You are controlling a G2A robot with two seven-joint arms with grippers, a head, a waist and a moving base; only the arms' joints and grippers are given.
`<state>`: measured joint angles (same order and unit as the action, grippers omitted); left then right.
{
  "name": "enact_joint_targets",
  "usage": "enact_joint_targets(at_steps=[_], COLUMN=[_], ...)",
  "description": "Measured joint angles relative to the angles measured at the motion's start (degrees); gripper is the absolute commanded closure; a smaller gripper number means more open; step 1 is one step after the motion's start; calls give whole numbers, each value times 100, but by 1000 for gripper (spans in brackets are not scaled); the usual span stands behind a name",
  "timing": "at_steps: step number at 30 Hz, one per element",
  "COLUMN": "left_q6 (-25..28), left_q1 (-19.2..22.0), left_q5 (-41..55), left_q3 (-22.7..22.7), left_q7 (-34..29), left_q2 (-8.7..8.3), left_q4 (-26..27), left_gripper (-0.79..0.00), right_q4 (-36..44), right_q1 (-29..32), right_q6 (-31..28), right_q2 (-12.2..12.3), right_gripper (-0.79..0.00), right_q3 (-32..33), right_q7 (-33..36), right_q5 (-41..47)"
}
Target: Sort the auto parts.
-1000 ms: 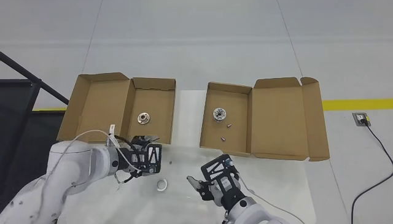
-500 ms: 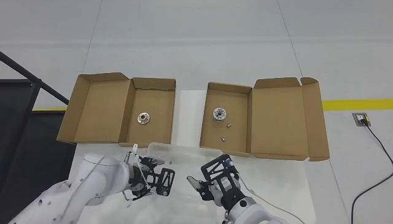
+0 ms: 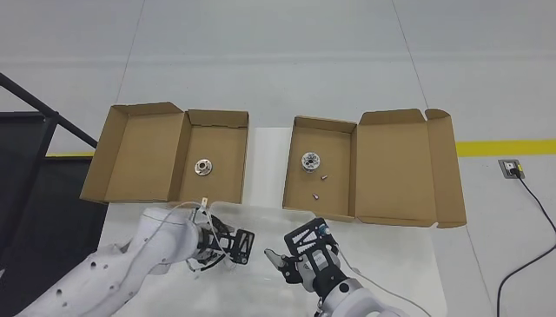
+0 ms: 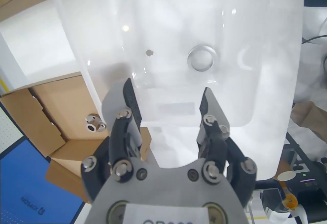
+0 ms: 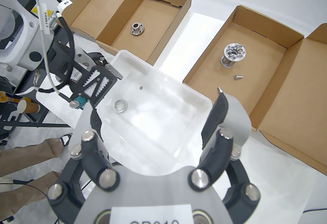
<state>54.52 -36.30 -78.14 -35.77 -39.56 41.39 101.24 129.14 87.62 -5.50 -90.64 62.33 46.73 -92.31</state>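
A clear plastic tray [image 5: 178, 117] sits at the table's near side, holding a silver ring [image 4: 201, 58] [image 5: 120, 105] and a small dark nut [image 4: 149, 52] [image 5: 141, 87]. My left gripper [image 4: 170, 105] [image 3: 241, 247] [image 5: 110, 75] hangs open over the tray's end, a short way from the ring. On the other side of the tray my right gripper [image 5: 156, 120] [image 3: 294, 242] is open and holds nothing. The left cardboard box [image 3: 217, 130] holds a flanged hub [image 3: 203, 167] [image 5: 137, 28]. Inside the right box [image 3: 334, 135] lie a round slotted part [image 3: 310, 161] [image 5: 233, 54] and two screws [image 5: 238, 77].
Both boxes stand open at the table's far side, with flaps spread outward and a white gap between them. A black frame [image 3: 35, 113] borders the table on the left. A paper cup [image 5: 28, 107] stands beyond the table edge.
My left gripper has turned and come down toward the tray, and now covers the ring in the top view. The right gripper has stayed put.
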Motion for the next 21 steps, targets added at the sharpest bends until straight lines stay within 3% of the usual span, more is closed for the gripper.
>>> enact_joint_targets(at_steps=[6, 13, 21], left_q6=[36, 42, 128], left_q1=[114, 214, 331], left_q5=[-126, -389, -593], left_q3=[286, 662, 965], left_q7=[296, 379, 361], left_q2=[225, 510, 802], left_q4=[-395, -799, -1231], left_gripper=[-529, -431, -382], right_q4=[0, 0, 0], right_q1=[0, 0, 0], right_q6=[0, 0, 0], right_q2=[0, 0, 0], right_gripper=[-785, -785, -785], right_q3=[0, 0, 0], right_q7=[0, 0, 0], right_q5=[0, 0, 0])
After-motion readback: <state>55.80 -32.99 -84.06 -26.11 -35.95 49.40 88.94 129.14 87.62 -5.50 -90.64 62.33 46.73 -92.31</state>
